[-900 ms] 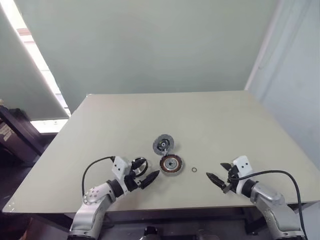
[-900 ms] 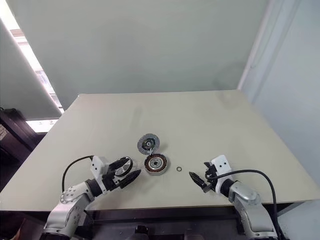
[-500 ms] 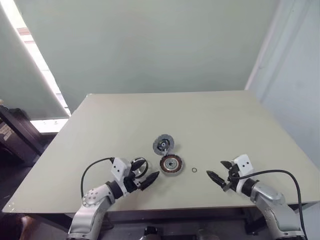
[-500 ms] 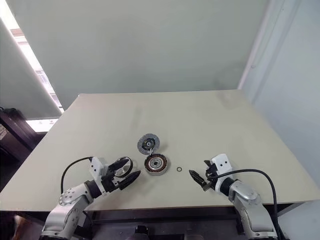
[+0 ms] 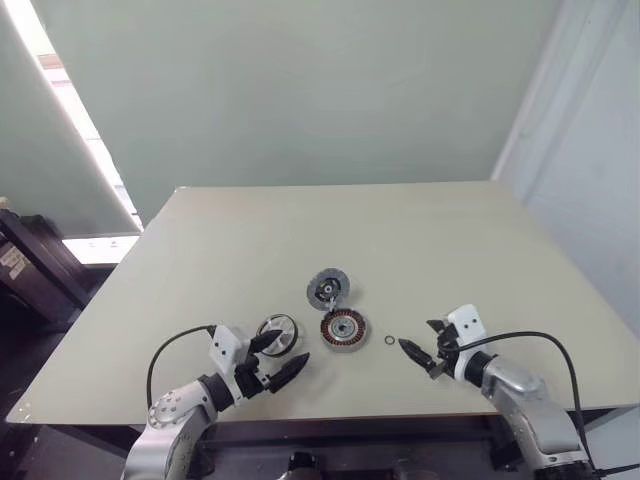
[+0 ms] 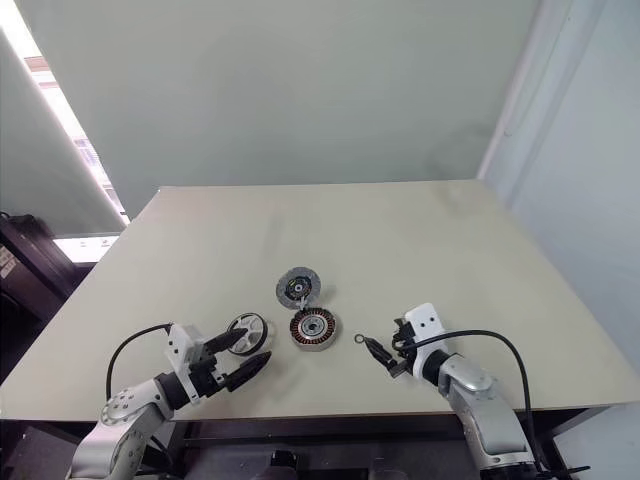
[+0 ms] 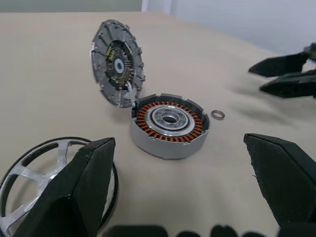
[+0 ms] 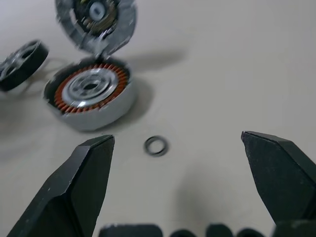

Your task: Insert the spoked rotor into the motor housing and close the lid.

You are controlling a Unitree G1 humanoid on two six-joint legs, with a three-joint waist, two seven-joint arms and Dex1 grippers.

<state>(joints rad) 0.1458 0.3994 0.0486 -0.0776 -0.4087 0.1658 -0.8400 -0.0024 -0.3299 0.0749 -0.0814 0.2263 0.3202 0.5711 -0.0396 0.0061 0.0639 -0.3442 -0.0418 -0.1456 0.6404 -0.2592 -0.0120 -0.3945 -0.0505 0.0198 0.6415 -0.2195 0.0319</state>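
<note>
1. Movement since the earlier frames: left gripper (image 5: 272, 357) has drawn back toward the near table edge, uncovering the rotor; right gripper (image 5: 420, 350) has advanced inward toward the small ring. Parts themselves lie where they lay.
2. Table (image 5: 420, 240): beige, carries all parts near its front centre.
3. Left gripper: jaws spread wide, holding nothing; fingertips just short of the rotor, aimed past it at the housing beyond.
4. Right gripper: jaws spread wide, empty; tips near the small ring, not touching.
5. Housing (image 5: 342, 328): copper windings face up, cavity vacant; sits between the two grippers.
6. Lid (image 5: 327, 288): raised on edge behind the housing, touching its rim; appears hinged there, standing open.
7. Rotor (image 5: 276, 331): upright on the table just left of the housing, apart from it, untouched.
8. Small ring (image 5: 389, 340): loose on the table right of the housing.
9. Assessment: insertion not begun. Left gripper is not lined up for a grasp on the rotor; right gripper's approach to the ring is of unclear purpose.
</note>
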